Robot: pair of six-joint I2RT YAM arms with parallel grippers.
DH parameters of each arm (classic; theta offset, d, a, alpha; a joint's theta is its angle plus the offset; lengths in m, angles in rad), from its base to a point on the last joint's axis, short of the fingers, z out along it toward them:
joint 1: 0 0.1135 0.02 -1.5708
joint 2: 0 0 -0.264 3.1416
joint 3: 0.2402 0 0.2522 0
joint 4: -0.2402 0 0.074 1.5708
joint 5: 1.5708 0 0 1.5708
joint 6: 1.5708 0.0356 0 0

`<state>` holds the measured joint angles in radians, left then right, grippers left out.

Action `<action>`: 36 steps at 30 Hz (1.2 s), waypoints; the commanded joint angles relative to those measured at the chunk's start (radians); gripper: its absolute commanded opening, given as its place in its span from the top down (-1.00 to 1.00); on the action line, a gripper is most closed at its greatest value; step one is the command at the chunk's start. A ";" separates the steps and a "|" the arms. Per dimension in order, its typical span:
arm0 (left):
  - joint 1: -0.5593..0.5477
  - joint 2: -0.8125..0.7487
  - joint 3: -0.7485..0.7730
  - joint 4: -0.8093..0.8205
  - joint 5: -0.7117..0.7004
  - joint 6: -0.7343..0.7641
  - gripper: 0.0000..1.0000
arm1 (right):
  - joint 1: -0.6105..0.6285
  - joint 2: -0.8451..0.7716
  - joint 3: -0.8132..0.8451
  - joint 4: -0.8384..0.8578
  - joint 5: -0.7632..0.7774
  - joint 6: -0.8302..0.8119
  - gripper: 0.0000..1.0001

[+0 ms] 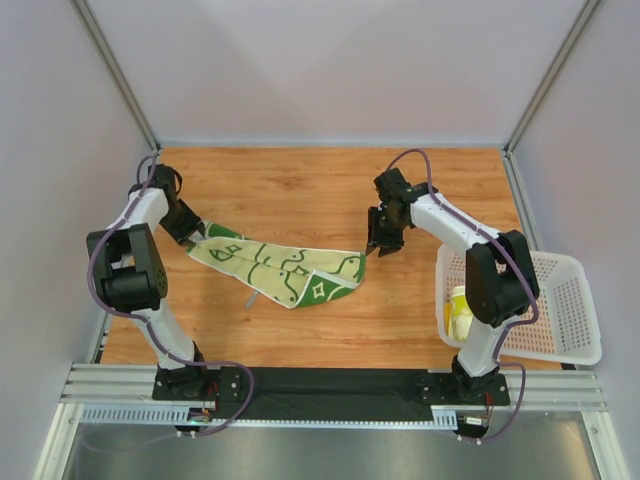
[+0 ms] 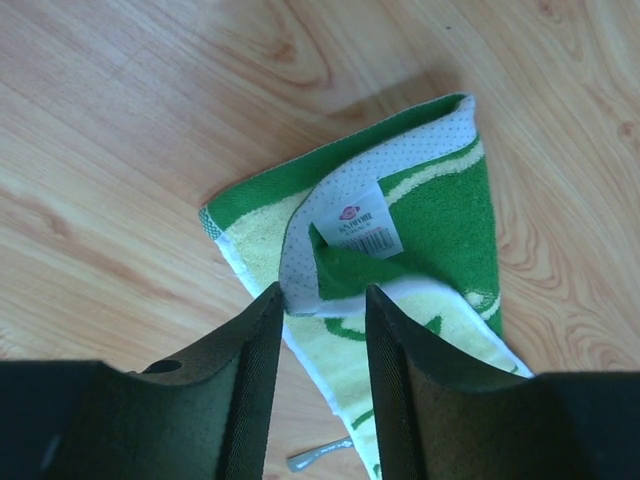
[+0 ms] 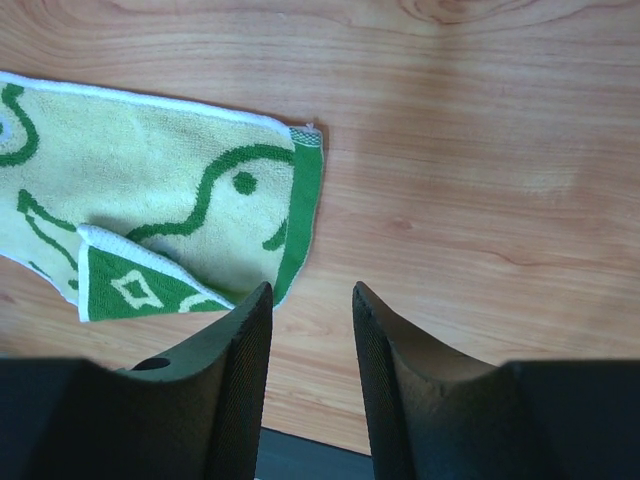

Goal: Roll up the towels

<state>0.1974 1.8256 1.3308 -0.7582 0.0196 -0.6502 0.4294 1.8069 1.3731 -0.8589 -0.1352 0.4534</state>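
The left gripper stands over the left end of the towel. A turned-up corner bearing a white label lies just ahead of its parted fingers. They do not pinch it. The right gripper hovers with its jaws narrowly parted and nothing between them, just off the towel's right end over bare wood.

Nearest the arm bases, at the right edge, sits a white perforated basket with a pale yellow roll in its left end (too small to tell more).

Farther in, the towel lies spread across the middle of the wooden table, slanting from the left gripper toward the right one. Its upper face is pale yellow with green prints and a green border. One near corner is folded over, showing a green underside with a cream diamond.
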 commanded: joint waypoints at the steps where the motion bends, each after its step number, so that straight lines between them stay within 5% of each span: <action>1: -0.004 -0.032 -0.025 -0.009 -0.020 -0.014 0.08 | -0.003 -0.031 -0.002 0.035 -0.044 -0.013 0.21; 10: -0.004 0.001 -0.021 -0.001 -0.043 -0.012 0.15 | -0.004 -0.026 -0.002 0.038 -0.047 -0.016 0.20; 17: -0.004 0.009 0.008 0.000 -0.037 -0.005 1.00 | -0.014 0.003 -0.005 0.061 -0.090 -0.013 0.18; 22: -0.006 -0.035 -0.016 -0.009 -0.006 0.015 1.00 | -0.049 0.042 -0.016 0.132 -0.167 -0.005 -0.23; 36: -0.007 -0.230 -0.203 0.019 0.069 0.029 1.00 | 0.003 0.233 0.104 0.097 0.011 0.030 -0.15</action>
<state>0.1959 1.6573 1.1439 -0.7544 0.0559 -0.6434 0.4103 2.0083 1.4212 -0.7719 -0.1837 0.4637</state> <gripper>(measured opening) 0.011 0.577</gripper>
